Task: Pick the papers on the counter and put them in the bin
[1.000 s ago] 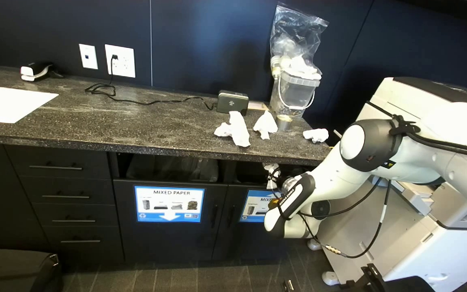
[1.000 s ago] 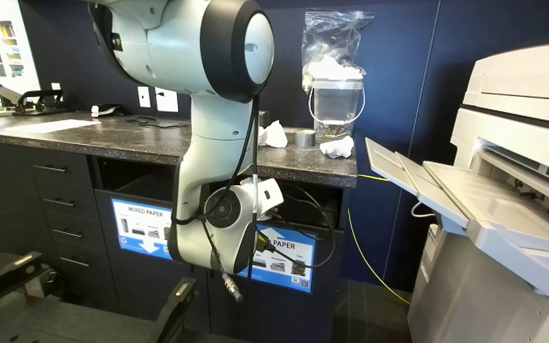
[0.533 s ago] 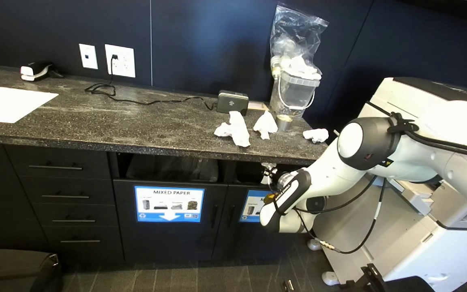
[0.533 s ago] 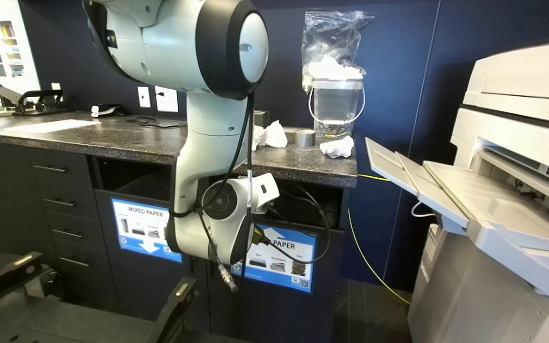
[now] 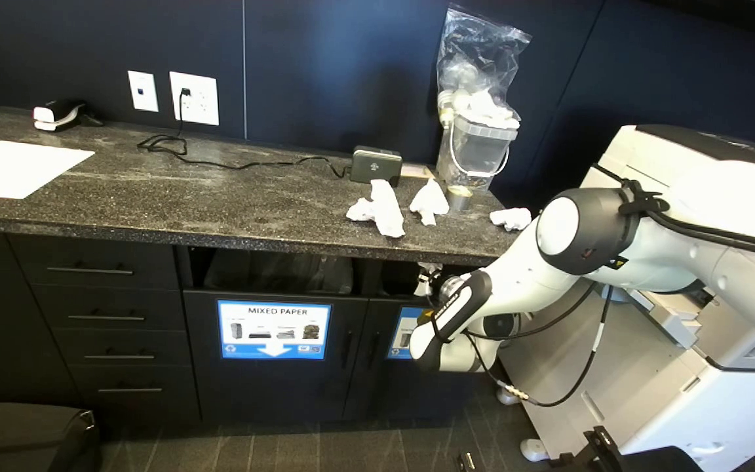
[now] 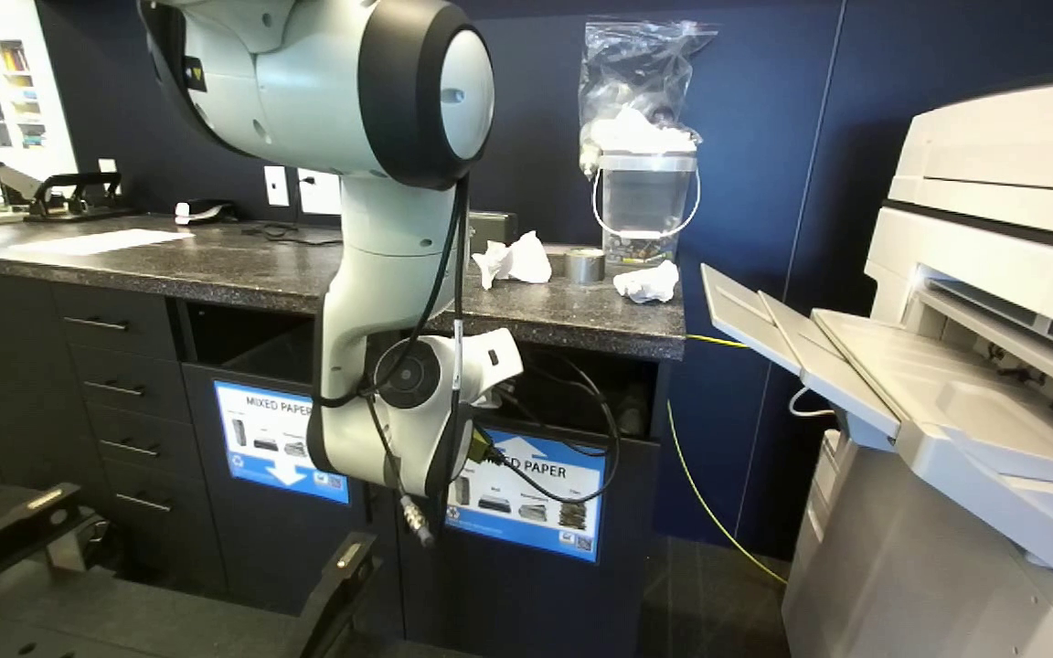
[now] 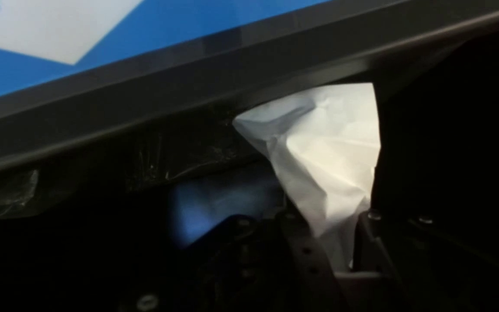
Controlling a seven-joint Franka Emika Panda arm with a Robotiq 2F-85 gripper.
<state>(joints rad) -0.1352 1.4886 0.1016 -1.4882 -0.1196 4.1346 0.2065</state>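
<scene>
Wrist view, and there you were, jaws clenched on a crumpled white paper (image 7: 336,156) right at the dark bin opening (image 5: 398,278) below the counter (image 5: 253,203)! Up top, both exterior views gave you three more wads (image 5: 381,210) near the tape roll (image 6: 584,266) and clear tub (image 6: 645,196).

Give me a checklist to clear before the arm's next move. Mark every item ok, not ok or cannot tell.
1. Grip on the crumpled paper: ok; it sits between the fingers.
2. Correct place: ok; the sign below the bin opening shows "PAPER" and an up arrow.
3. Lined up: ok; in an exterior view the paper shows against the dark opening.
4. Paper far enough in to release: cannot tell; depth is unclear.
5. Room inside for it: cannot tell; too dark to see.
6. Counter cleared of paper: not ok; other crumpled papers lie there.
</scene>
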